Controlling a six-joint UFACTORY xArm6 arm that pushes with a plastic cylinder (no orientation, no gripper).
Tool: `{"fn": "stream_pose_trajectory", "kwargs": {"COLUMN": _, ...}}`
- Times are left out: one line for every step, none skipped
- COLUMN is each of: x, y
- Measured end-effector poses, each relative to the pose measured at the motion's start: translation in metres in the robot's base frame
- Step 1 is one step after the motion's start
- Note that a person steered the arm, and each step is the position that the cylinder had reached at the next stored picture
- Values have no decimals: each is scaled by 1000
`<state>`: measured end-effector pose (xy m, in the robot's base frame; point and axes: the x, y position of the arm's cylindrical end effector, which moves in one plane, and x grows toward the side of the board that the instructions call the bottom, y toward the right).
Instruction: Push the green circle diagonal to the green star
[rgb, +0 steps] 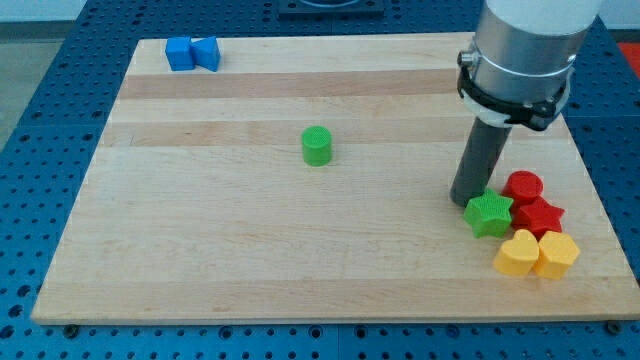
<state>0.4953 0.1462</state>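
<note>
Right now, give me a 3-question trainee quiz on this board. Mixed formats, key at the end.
1. True or false: my tip is touching the green circle.
2. Multiple choice: which block sits nearest my tip? A) the green star B) a blue block C) a yellow block
3. Fill in: the two blue blocks lie at the view's top ____ corner of the wooden board.

Key
1. False. The tip stands well off to the view's right of the circle, right beside the star's upper left.
2. A.
3. Left. The second blue block sits against the first.
</note>
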Motion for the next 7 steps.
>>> {"fn": "stream_pose_trajectory", "kwargs": {"x": -7, "y": -2}}
{"fn": "stream_pose_trajectory", "kwargs": {"x": -55, "y": -23}}
{"fn": "stream_pose_trajectory", "kwargs": {"x": -110, "y": -41}}
{"fn": "stream_pose_trajectory", "kwargs": {"x": -151, "y": -79}}
{"fn": "stream_pose_trajectory", "kwargs": {"x": -162, "y": -134}}
{"fn": "stream_pose_trajectory", "kwargs": {"x": -155, "y": -178}}
{"fn": "stream_pose_trajectory", "kwargs": {"x": -131, "y": -217}}
